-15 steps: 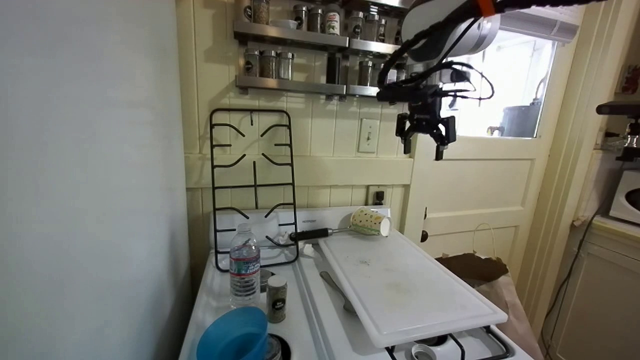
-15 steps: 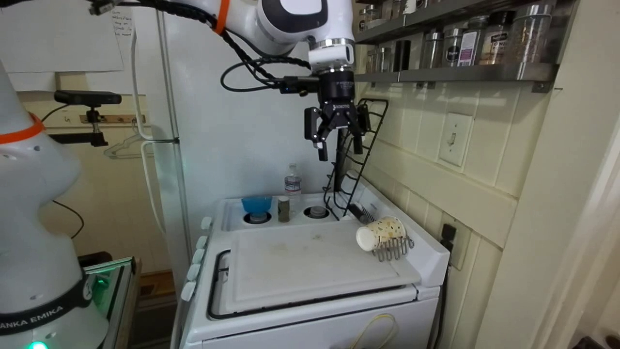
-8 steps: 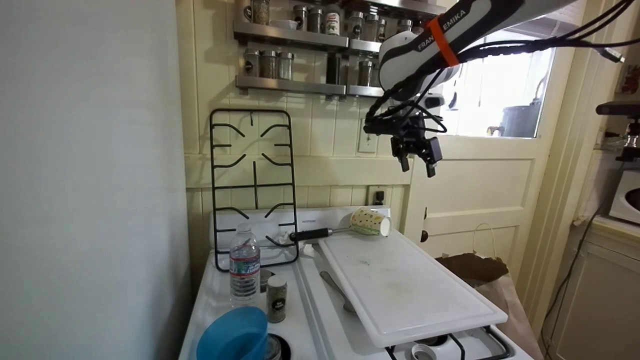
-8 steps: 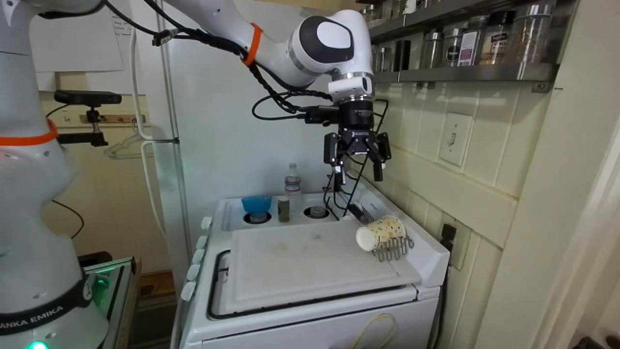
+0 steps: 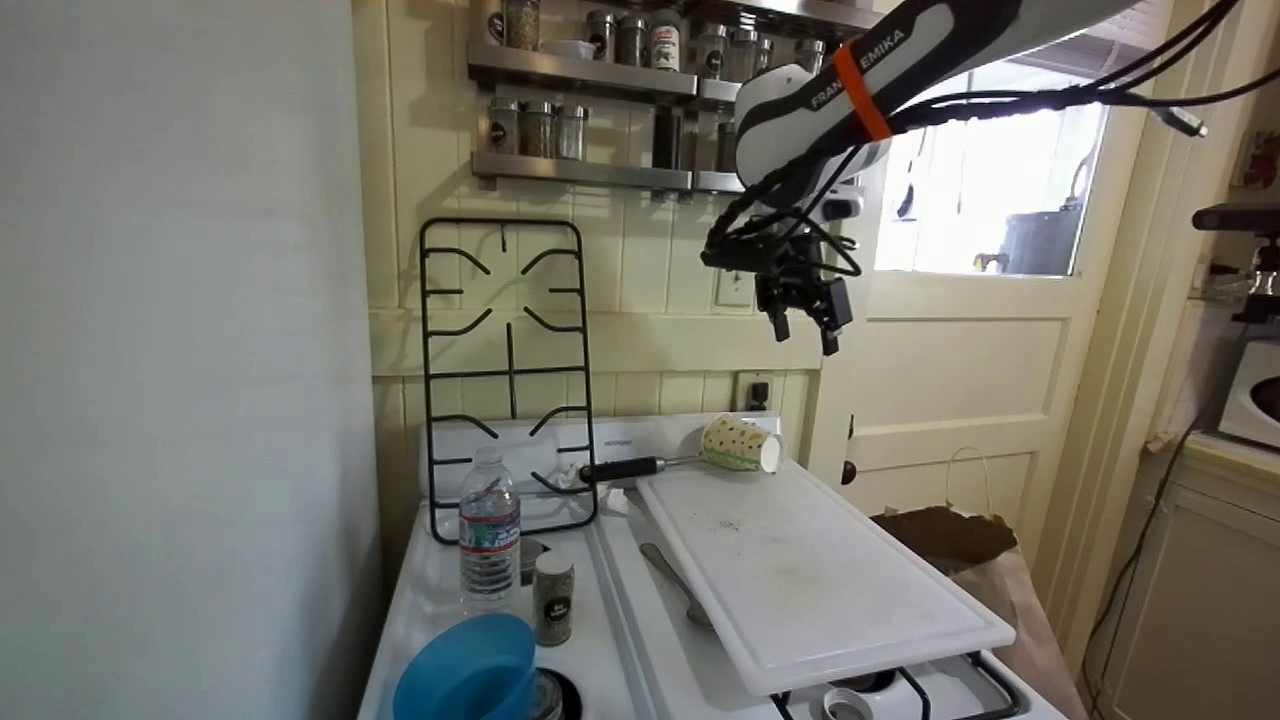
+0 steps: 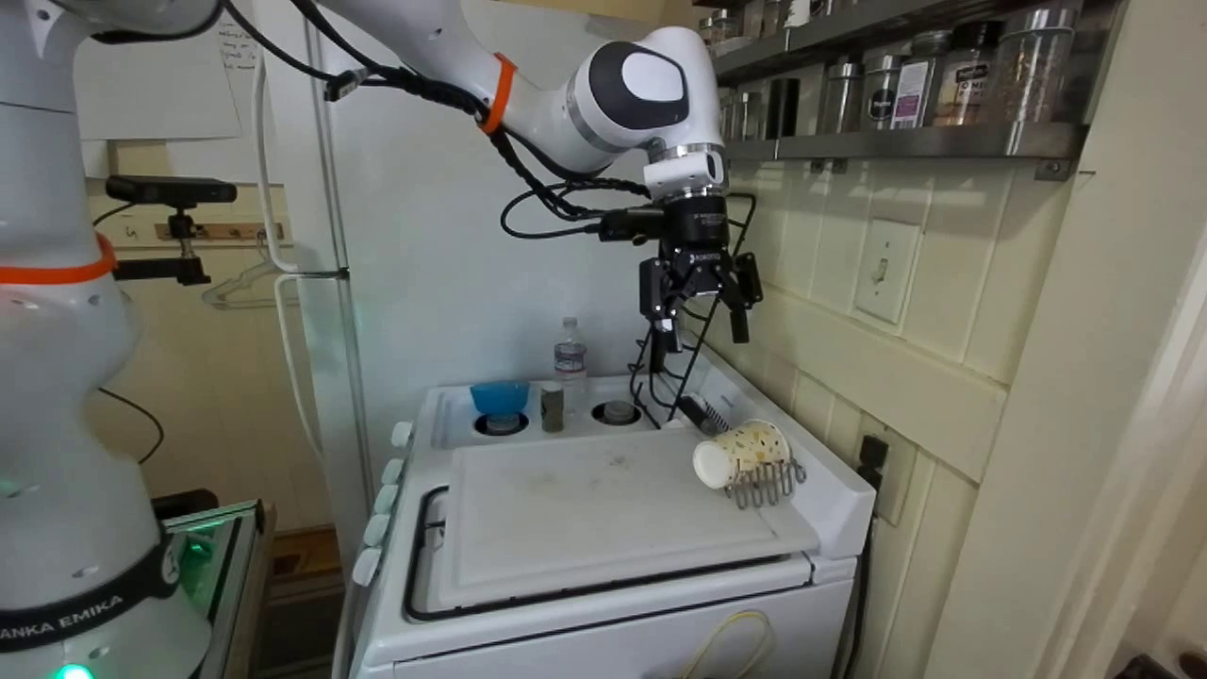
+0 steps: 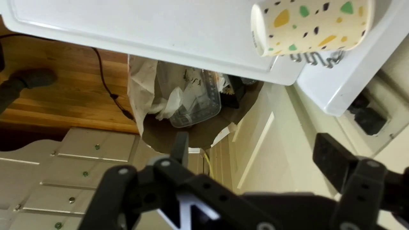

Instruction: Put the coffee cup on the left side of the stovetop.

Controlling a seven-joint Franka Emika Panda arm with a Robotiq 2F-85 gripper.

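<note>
The coffee cup [image 5: 741, 444] is cream-white with coloured specks and lies on its side at the back corner of the white board. It also shows in an exterior view [image 6: 745, 451] and at the top right of the wrist view [image 7: 313, 25]. It lies at the wire head of a black-handled utensil [image 6: 766, 485]. The stovetop [image 5: 590, 585] is white enamel, partly covered by the board. My gripper [image 5: 805, 336] is open and empty, pointing down, well above the board and cup. Its spread fingers also show in an exterior view [image 6: 705, 336] and the wrist view [image 7: 252, 153].
The white board [image 5: 800, 570] covers one side of the stove. A blue bowl [image 5: 468, 670], water bottle [image 5: 490, 545] and spice jar [image 5: 553, 600] stand on the other side. A burner grate [image 5: 510, 372] leans upright at the back. Spice shelves [image 6: 905, 141] hang above. A paper bag [image 5: 1000, 580] stands beside the stove.
My gripper has come down and moved left in an exterior view, and right in the other, toward the back wall. In the last half second it shifted only a little. It stays open; the cup is unmoved.
</note>
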